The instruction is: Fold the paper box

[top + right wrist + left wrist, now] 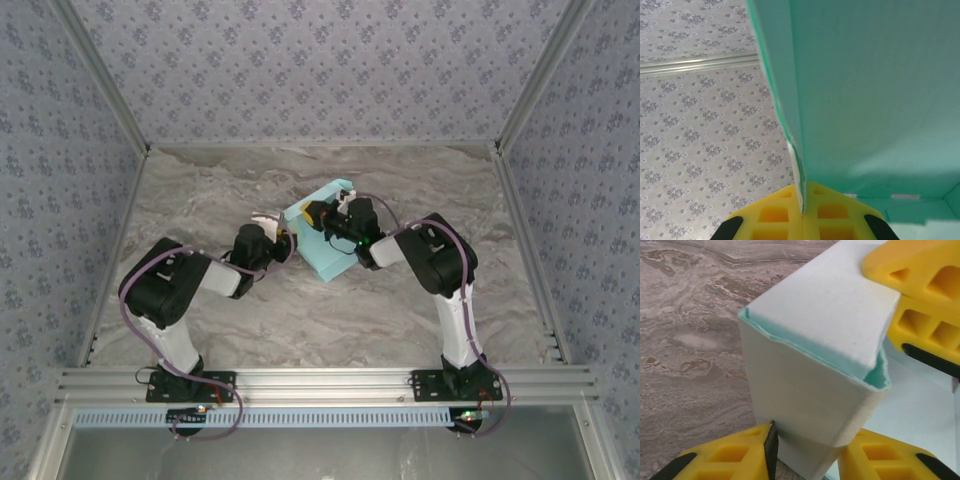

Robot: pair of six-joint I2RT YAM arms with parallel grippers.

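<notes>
Right claw (802, 212) pinches paper box (322, 262) wall; long axis diagonal.

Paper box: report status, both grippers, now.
Left gripper part open across paper box corner. Right gripper pinching a box wall. Box partly formed, one seam gaping. No obstructions seen.

Diffuse, even overhead light. The arms (180, 285) cast only faint, soft-edged shadows on the marble table (330, 320), with no glare. The paper box (815, 310) appears crisp in the left wrist view. In the right wrist view it is slightly soft and shaded near the bottom.
</notes>
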